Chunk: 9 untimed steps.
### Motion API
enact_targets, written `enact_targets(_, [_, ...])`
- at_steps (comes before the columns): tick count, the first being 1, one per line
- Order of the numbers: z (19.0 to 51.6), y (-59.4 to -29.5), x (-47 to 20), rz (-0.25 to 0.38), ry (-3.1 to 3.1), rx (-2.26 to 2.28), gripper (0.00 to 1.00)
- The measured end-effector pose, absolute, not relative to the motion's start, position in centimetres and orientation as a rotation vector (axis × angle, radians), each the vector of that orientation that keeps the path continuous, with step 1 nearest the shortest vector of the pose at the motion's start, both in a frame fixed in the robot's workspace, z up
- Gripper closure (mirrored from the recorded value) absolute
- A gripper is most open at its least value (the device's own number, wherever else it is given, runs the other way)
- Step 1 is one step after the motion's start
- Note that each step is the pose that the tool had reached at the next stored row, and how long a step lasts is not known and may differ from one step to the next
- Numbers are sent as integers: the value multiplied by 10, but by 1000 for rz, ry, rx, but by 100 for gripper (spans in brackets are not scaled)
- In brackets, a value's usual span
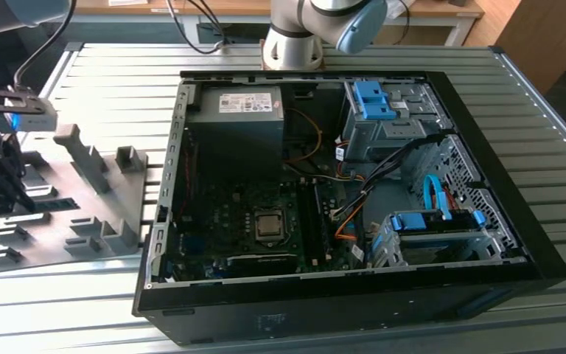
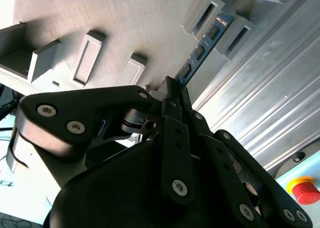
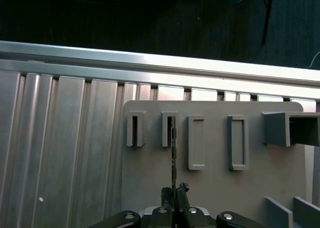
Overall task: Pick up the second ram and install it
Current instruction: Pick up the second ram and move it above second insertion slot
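Counter: a ribbed silver aluminium counter (image 1: 519, 110) carries the case, the tray and the arm.
Case: a black open computer tower (image 1: 362, 313) lies on its side at the middle of the counter, with the green motherboard (image 1: 253, 221) bare inside.
Tray: a pale grey slotted plastic tray (image 1: 106, 210) sits flat on the exterior view's left, at about nine o'clock from the case.
Arm: the base (image 1: 293, 37) stands at twelve o'clock from the case; the wrist, with a grey camera box (image 1: 15, 118) lit blue, hangs over the tray.
Second ram: a long, thin blue-green circuit-board stick with a row of black chips (image 2: 207, 40), it is held in the air above the tray. It hangs clear above the raised grey slot holders (image 3: 169, 130), and in the first wrist view it reads as a thin dark line (image 3: 173, 158).
End effector: the black end effector (image 2: 170, 85) is clenched on the near end of the second ram, one black fingertip (image 3: 166, 194) pressed to each face.
Lift: the stick is already out of its slot.
Button: a red round stop button (image 2: 302, 188) sits at the counter's edge.
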<state>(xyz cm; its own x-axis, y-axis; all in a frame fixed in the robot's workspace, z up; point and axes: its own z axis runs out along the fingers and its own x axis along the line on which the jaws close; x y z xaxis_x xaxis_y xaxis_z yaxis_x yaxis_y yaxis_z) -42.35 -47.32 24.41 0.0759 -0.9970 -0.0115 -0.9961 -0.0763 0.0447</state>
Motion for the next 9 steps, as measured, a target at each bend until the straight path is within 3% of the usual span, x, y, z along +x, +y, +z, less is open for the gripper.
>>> enact_targets(9, [251, -473, -423, -61, -2118, 2286, 86])
